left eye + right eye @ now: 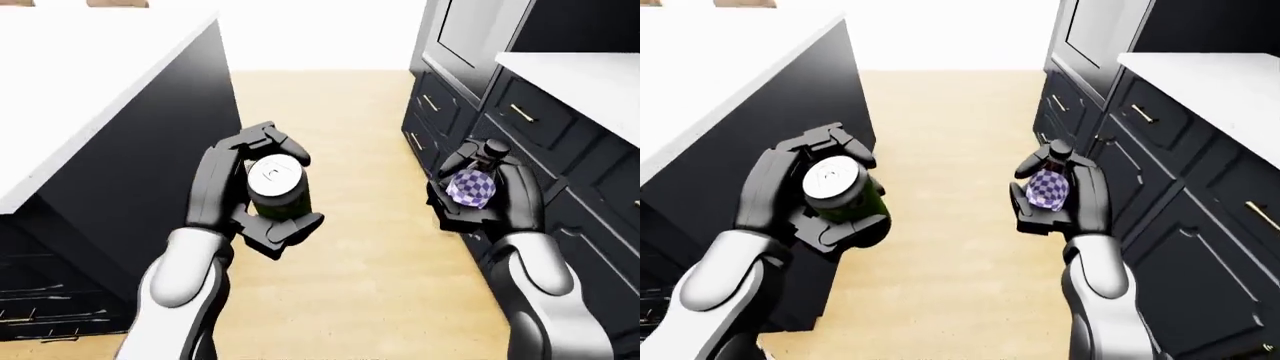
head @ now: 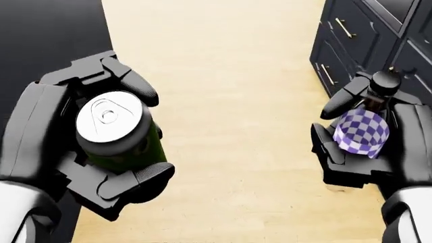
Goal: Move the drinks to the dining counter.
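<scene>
My left hand (image 2: 94,147) is shut on a green drink can (image 2: 118,134) with a silver top, held upright at the lower left of the head view. On the right, my right hand (image 2: 368,147) is shut on a small dark bottle (image 2: 364,129) with a purple-and-white checked label and a black cap. Both drinks hang above the wooden floor (image 2: 229,91). A white-topped counter (image 1: 70,90) with dark sides stands at the left of the left-eye view.
Dark cabinets with brass handles (image 1: 520,112) line the right side under a white countertop (image 1: 590,75). A tall dark appliance door (image 1: 470,34) stands at the upper right. The wooden floor aisle runs between the two counters.
</scene>
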### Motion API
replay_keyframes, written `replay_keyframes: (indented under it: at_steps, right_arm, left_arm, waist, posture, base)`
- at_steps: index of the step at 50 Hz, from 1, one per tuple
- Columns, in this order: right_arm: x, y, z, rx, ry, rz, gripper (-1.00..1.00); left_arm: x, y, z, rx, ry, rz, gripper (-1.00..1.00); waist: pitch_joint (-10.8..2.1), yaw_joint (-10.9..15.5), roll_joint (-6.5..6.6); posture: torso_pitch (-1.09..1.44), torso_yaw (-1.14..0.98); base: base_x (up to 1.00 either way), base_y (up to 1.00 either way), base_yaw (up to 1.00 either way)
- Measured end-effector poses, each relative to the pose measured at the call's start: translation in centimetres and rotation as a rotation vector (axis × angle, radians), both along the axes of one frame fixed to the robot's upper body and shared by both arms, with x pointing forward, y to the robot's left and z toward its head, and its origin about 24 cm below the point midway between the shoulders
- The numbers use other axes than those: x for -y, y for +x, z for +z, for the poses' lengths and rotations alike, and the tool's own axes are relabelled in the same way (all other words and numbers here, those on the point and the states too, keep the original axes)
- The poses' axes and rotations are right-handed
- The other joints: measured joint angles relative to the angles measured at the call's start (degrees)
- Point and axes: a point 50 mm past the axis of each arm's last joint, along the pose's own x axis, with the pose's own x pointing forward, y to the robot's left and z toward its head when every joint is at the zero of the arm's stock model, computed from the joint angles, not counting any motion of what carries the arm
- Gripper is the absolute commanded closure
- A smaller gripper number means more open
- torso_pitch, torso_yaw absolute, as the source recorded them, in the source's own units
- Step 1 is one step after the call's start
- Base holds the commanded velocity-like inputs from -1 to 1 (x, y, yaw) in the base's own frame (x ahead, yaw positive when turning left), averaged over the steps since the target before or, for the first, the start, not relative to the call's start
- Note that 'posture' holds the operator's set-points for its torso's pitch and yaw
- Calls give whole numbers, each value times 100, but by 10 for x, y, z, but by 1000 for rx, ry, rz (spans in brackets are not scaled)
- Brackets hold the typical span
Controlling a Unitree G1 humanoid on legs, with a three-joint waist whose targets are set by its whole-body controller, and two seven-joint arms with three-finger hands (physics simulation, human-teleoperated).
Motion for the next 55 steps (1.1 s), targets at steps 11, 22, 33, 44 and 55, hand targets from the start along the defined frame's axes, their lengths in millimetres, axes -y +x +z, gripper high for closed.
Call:
replay_keyframes:
  at_steps: [11, 22, 33, 44, 55]
  right_arm:
    - [-2, -2, 11, 71, -4, 7, 100]
    - [-3, -3, 11, 62, -1, 20, 100]
    - [2, -2, 2, 19, -5, -14, 100]
    - [-6, -2, 3, 17, 2, 28, 100]
    - [0, -4, 9, 45, -17, 8, 100]
  left_arm:
    - [1, -4, 13, 87, -4, -11, 100]
    - [-4, -3, 11, 61, 0, 28, 100]
    - [0, -1, 4, 14, -1, -6, 100]
    - [-6, -2, 3, 15, -2, 33, 100]
    - [5, -3, 10, 39, 1, -21, 100]
  waist:
    - [-112, -34, 692]
    - [-206, 164, 391]
    - [-76, -11, 35]
    - [52, 43, 478]
    - [-31, 7, 53]
  posture:
    - [0, 0]
    - [0, 0]
    - [0, 0]
    - [0, 0]
    - [0, 0]
  base:
    - [59, -6, 0]
    - [62, -22, 0]
    - [65, -31, 0]
    - [65, -31, 0]
    - [32, -4, 0]
